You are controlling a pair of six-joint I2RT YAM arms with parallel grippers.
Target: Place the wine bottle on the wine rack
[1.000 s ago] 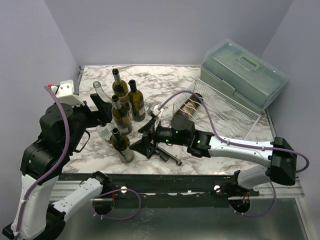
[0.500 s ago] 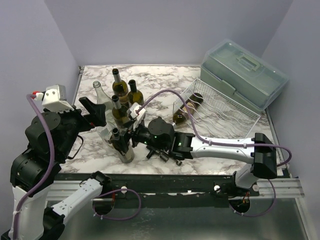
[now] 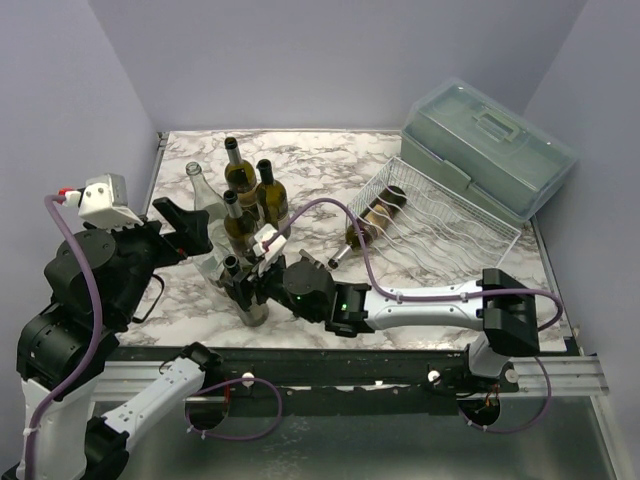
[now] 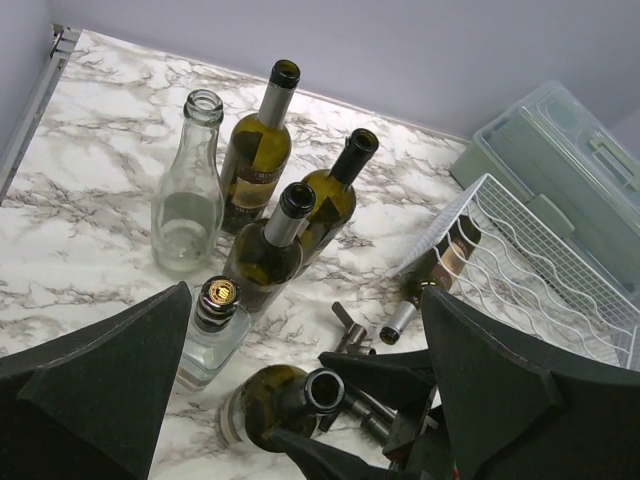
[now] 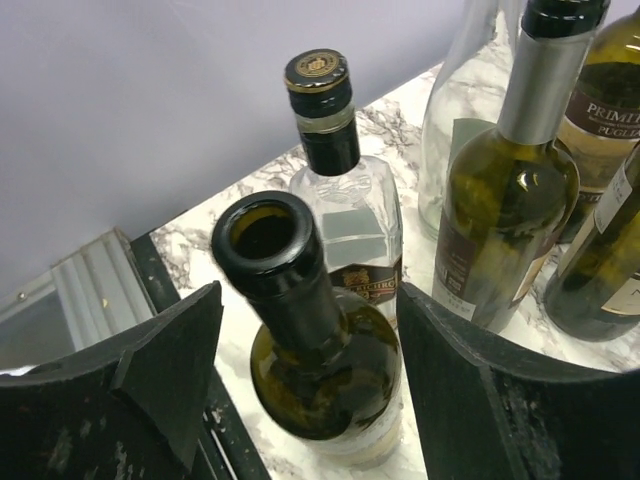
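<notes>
Dark green glass, uncorked, black-lipped, the wine bottle [image 5: 312,375] stands upright between the right jaws, which are spread either side of its neck, not touching. Probably empty and light, yet slick and breakable: take it just under the lip. The left jaws gape, holding nothing.

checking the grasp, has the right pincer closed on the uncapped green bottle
No, the right pincer is open, its fingers clear either side of the uncapped green bottle.
</notes>
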